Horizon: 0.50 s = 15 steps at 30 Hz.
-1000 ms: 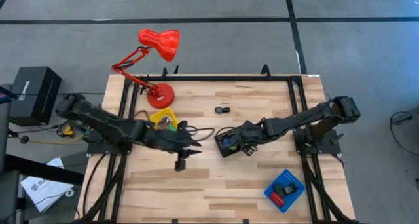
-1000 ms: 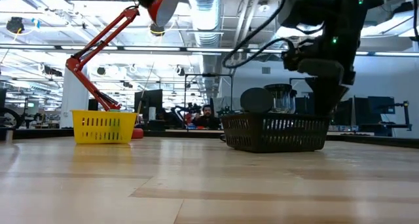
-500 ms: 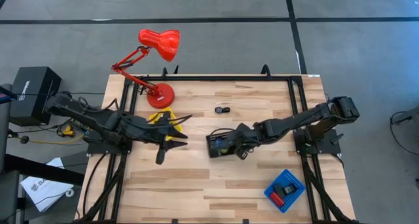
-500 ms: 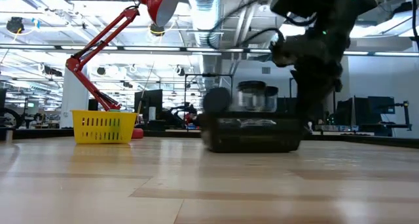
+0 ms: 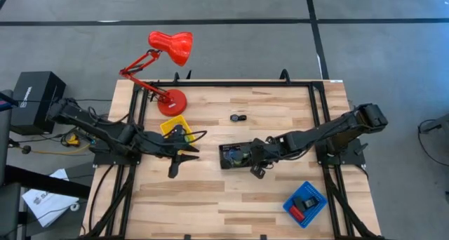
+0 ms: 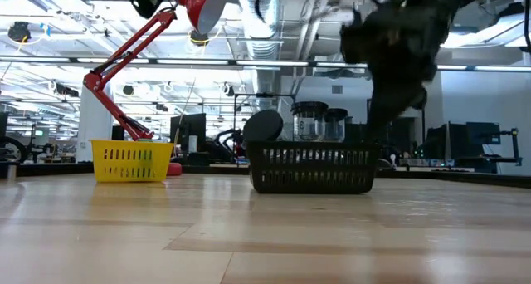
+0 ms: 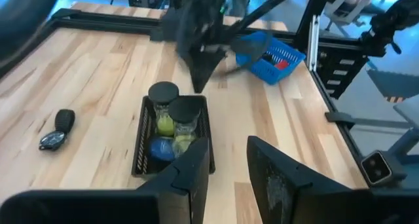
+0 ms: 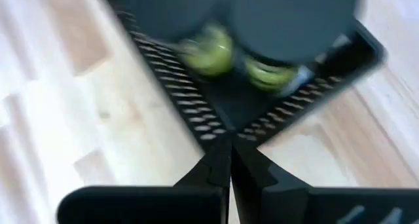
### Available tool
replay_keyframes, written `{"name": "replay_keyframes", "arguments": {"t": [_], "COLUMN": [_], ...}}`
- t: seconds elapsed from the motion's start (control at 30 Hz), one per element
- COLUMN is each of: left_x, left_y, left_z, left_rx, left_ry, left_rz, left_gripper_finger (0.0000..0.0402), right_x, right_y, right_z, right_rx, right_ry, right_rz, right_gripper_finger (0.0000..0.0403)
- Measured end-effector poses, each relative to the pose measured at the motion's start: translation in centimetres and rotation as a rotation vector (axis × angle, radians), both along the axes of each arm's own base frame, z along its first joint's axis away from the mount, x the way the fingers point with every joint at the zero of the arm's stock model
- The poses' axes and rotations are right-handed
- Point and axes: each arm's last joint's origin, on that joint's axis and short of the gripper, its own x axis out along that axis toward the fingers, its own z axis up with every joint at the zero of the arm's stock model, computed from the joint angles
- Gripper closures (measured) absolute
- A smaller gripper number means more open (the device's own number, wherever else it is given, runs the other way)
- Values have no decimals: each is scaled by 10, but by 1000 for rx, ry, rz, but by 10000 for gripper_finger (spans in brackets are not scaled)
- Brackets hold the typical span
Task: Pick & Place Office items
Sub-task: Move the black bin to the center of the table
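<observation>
The right claw (image 5: 254, 158) is over the black basket (image 5: 235, 156) (fingers shut and empty above its rim); sliding slowly keeps its jars (image 7: 175, 112) upright. Left claw (image 7: 226, 160) is waiting, slightly parted, empty.

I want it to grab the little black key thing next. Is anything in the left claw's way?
Nothing visible. Only bare wood lies between the left gripper and the key fob. The black basket, not held by the right gripper, sits off to one side.
</observation>
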Motion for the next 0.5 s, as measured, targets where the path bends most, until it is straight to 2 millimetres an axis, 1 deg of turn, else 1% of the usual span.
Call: {"name": "replay_keyframes", "arguments": {"t": [0.1,0.2,0.27,0.33,0.5], "left_x": [2,9,14,23,43], "left_y": [-1,-3,-5,-8,-20], "left_z": [-11,-20,-26,-32,-60], "left_rx": [-6,26,43,52,110], "left_ry": [-49,-93,-97,-98,-50], "left_rz": [-5,-22,-21,-3,62], "left_gripper_finger": [299,284,267,248,203], "right_x": [-2,-7,-11,-17,-33], "right_y": [3,2,0,-2,-9], "right_z": [21,40,53,64,84], "right_rx": [-30,-93,-120,-154,-251], "right_ry": [-45,-106,-161,-199,-261], "right_rz": [70,109,130,144,137], "right_gripper_finger": [403,403,403,403,403]}}
